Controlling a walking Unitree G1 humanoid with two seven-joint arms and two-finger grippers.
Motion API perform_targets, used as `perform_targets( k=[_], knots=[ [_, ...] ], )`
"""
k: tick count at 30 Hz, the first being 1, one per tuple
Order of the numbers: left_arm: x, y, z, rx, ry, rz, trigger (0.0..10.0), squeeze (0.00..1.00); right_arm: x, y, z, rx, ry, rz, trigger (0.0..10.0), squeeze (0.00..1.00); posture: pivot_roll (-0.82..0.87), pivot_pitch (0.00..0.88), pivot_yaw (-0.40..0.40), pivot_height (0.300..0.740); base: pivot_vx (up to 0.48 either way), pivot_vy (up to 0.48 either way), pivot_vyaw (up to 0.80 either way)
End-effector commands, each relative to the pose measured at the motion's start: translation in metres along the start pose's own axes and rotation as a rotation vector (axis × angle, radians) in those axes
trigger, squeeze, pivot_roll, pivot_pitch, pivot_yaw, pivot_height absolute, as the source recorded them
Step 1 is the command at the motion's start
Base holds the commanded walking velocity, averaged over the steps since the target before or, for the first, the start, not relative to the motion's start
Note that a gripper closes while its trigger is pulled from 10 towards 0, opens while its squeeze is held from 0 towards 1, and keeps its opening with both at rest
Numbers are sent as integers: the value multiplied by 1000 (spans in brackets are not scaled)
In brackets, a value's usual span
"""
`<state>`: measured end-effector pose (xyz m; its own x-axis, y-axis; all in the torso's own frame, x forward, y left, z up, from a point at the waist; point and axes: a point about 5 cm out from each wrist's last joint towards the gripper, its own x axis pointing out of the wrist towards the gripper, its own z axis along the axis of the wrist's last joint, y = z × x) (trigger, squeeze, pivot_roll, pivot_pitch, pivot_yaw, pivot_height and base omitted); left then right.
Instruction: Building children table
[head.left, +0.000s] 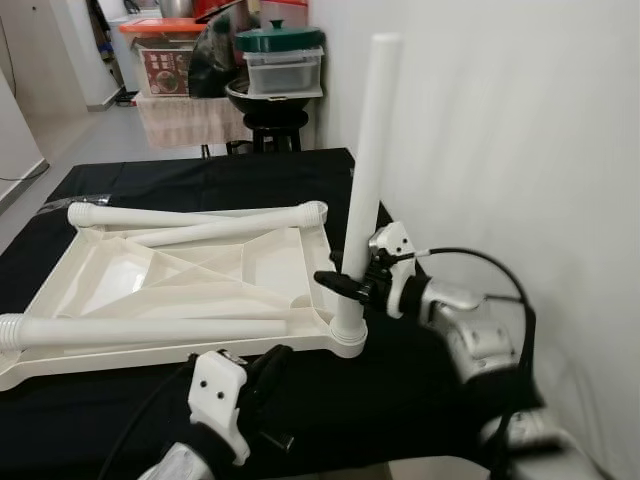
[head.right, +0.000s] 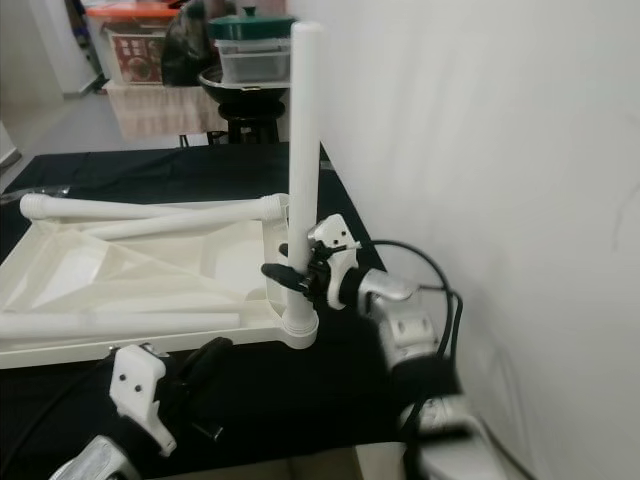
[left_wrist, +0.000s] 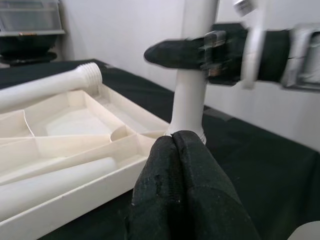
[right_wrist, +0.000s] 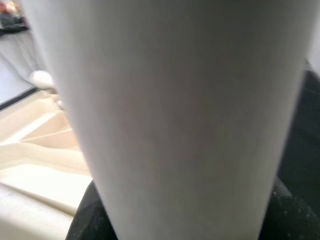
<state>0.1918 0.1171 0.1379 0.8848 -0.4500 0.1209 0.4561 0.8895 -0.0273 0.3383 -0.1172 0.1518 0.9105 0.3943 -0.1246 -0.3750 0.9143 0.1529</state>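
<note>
upturned tabletop (head.left: 190, 290) on black-clothed table (head.left: 200, 175)

A plain white wall (head.left: 500, 130) rises just beside the right gripper (head.left: 345, 283), on its outer side, evenly lit and bare; a black cloth (head.left: 200, 180) covers the table beneath the gripper and runs well beyond it; past the cloth's far edge stands a black stool (head.left: 275, 125) bearing a dark bowl, a clear lidded box (head.left: 284, 70) and a green lid (head.left: 279, 38); beside it sit a cloth-draped stand (head.left: 190, 118) and an orange-lidded bin (head.left: 160, 48); grey floor (head.left: 75, 135) stretches away far off toward the gripper's inner side.
</note>
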Motion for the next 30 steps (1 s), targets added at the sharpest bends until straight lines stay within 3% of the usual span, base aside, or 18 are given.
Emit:
perform_targets(
  k=[1, 3, 6, 10, 11, 12, 13, 15, 18, 19, 20, 21, 24, 27, 30],
  knots=[
    [-3, 2, -1, -2, 16, 2, 10000, 0, -19, -15, -37, 127, 171, -151, 0, 0, 72, 0, -11, 740, 0, 0, 0],
    [-3, 3, -3, -10, 25, -10, 10000, 0, -24, 7, -37, 12, 182, -71, 0, 0, 63, 0, 9, 740, 0, 0, 0],
    [-2, 3, -4, -16, 31, -30, 10000, 0, -19, 12, -35, -68, 189, -35, 0, 0, 67, 0, 2, 740, 0, 0, 0],
    [-2, 3, -4, -18, 31, -33, 10000, 0, -16, 14, -33, -86, 188, -20, 0, 0, 68, 0, -2, 740, 0, 0, 0],
    [-2, 3, -4, -18, 29, -28, 10000, 0, -13, 21, -30, -85, 176, 13, 10000, 0, 68, 0, -2, 740, 0, 0, 0],
    [-2, 3, -4, -18, 29, -28, 10000, 0, -13, 21, -30, -85, 176, 13, 10000, 0, 68, 0, -2, 740, 0, 0, 0],
    [-1, 4, -4, -17, 26, -20, 10000, 0, -11, 27, -24, -51, 136, 61, 10000, 1000, 71, 0, -4, 740, 0, 0, 0],
    [-1, 4, -4, -16, 24, -14, 10000, 0, -11, 35, -14, -13, 86, 129, 10000, 1000, 74, 0, -7, 740, 0, 0, 0],
    [1, 4, -4, -20, 24, -14, 10000, 0, -13, 43, 8, -24, -27, 361, 10000, 1000, 68, 0, -3, 740, 0, 0, 0],
    [1, 4, -4, -20, 24, -14, 10000, 0, -13, 43, 8, -24, -27, 361, 10000, 1000, 68, 0, -3, 740, 0, 0, 0],
    [1, 4, -5, -22, 24, -16, 10000, 0, -12, 39, 11, -54, -40, 413, 10000, 369, 68, 0, -3, 740, 0, 0, 0],
    [1, 4, -5, -24, 23, -18, 10000, 0, -12, 34, 12, -88, -39, 479, 10000, 0, 68, 0, -4, 740, 0, 0, 0],
    [2, 4, -5, -25, 23, -20, 10000, 0, -11, 30, 13, -110, -35, 520, 10000, 0, 69, 0, -5, 740, 0, 0, 0],
    [2, 3, -5, -29, 21, -21, 10000, 0, -7, 20, 7, -222, 31, 669, 10000, 0, 78, 0, -12, 740, 0, 0, 0],
    [2, 3, -5, -29, 20, -20, 10000, 0, -3, 17, 4, -252, 56, 706, 10000, 0, 80, 0, -14, 740, 0, 0, 0]
  ],
)
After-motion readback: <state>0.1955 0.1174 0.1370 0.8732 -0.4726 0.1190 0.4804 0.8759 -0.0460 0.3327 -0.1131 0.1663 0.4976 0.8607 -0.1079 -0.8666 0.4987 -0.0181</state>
